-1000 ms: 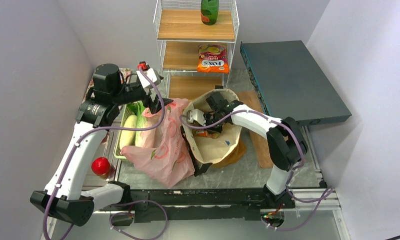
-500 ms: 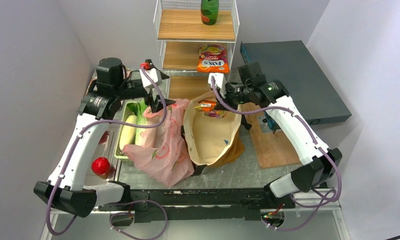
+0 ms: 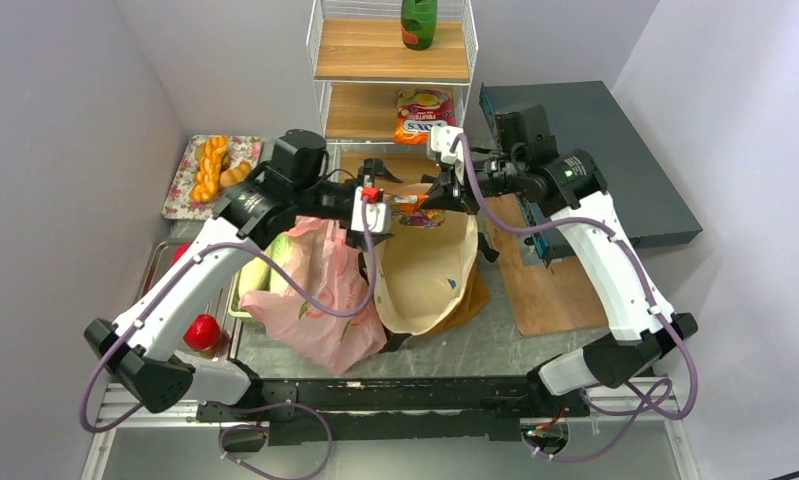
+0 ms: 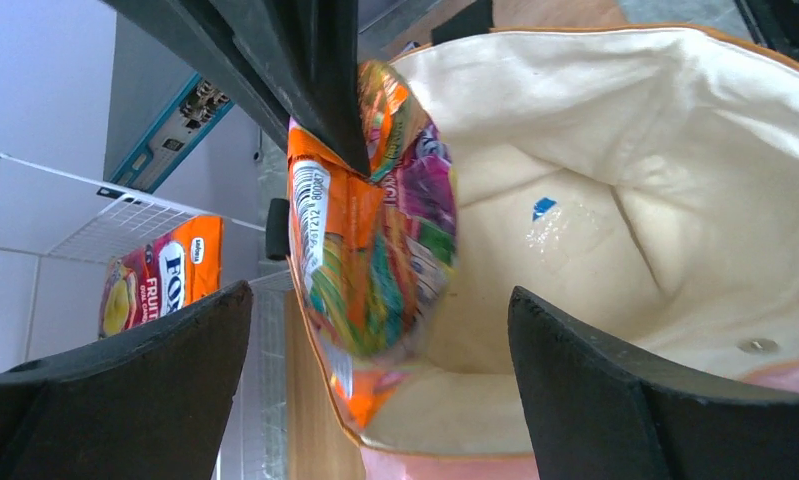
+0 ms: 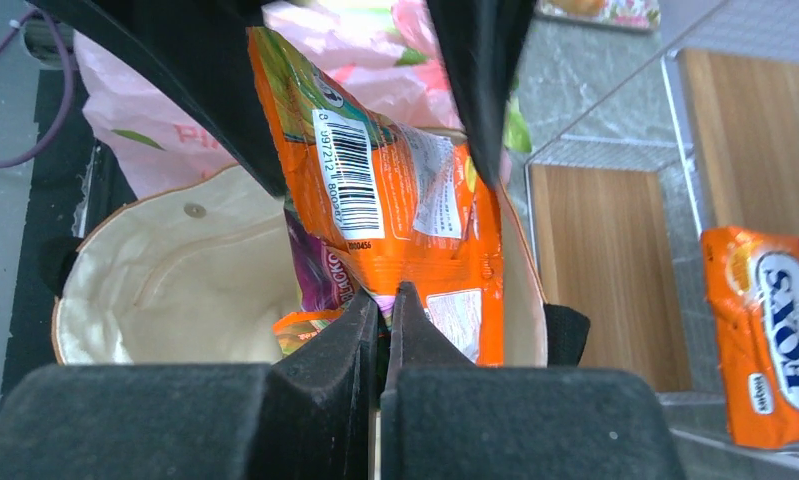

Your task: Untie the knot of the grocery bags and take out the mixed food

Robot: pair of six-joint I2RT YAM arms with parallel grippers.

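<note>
A white wire rack with 3 wooden shelves (image 3: 375,52) stands at the back of the grey mottled metal bench (image 3: 495,345). A green glass bottle with a red label (image 3: 418,20) stands upright on the top shelf. To the right of the rack lies a flat dark blue-grey metal box (image 3: 585,160), set at an angle, with a row of ports along its near-left edge. A light wooden board (image 3: 547,292) lies flat on the bench just in front of that box. Left of the rack, a floral-patterned tray (image 3: 183,180) holds golden-orange twisted pieces (image 3: 215,165).
</note>
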